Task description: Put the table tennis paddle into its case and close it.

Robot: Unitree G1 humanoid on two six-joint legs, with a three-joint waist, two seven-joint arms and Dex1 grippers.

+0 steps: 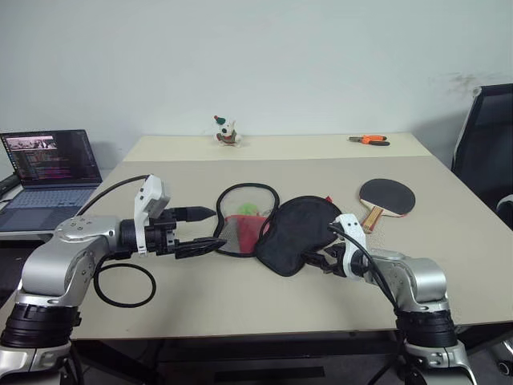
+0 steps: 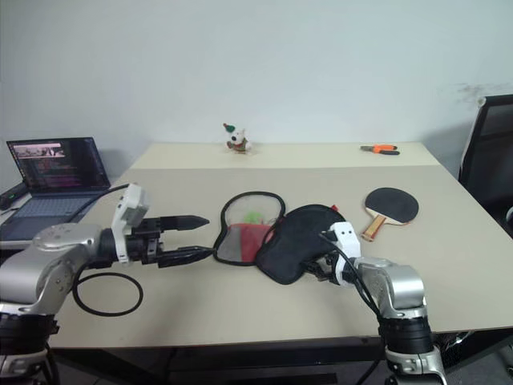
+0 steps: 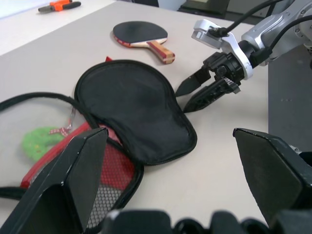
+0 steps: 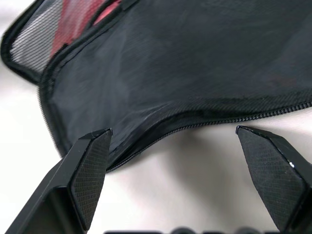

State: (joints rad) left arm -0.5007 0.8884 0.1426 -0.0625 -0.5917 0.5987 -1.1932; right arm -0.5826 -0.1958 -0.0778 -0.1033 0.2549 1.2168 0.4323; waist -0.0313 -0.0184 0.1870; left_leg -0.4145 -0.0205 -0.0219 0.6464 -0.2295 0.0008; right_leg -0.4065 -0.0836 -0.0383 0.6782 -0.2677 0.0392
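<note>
Beige table (image 1: 321, 160), contents as we find them, nearest edge first.

1. Cable loop (image 1: 123, 285): thin, black, lying flat near the front edge on our left, below the left arm.

2. Left gripper (image 1: 207, 231): we hold it level above the table, fingers spread wide, empty, tips just beside the mesh half of the case.

3. Right gripper (image 3: 191, 92): we hold it low over the table, jaws wide apart, nothing between them, tips close to the near rim of the case's black half; whether they touch it we cannot tell.

4. Case (image 1: 298, 233): soft black fabric, unzipped and spread open flat at mid-table. The plain black half lies toward our right; the mesh half with the red section (image 1: 244, 227) lies toward our left, a green patch showing through the mesh. No paddle in it.

5. Paddle (image 1: 386, 197): black rubber face, light wooden handle with an orange-red stripe, flat on the table beyond and to the right of the case, apart from it.

6. Pliers (image 1: 369, 139): orange handles, far right of the table.

7. Toy figure (image 1: 228, 131): small, white, standing at the far edge, centre.

8. Laptop (image 1: 50, 168): open, screen lit, off the table on our left.

9. Chair (image 1: 487, 144): black, at the right.
</note>
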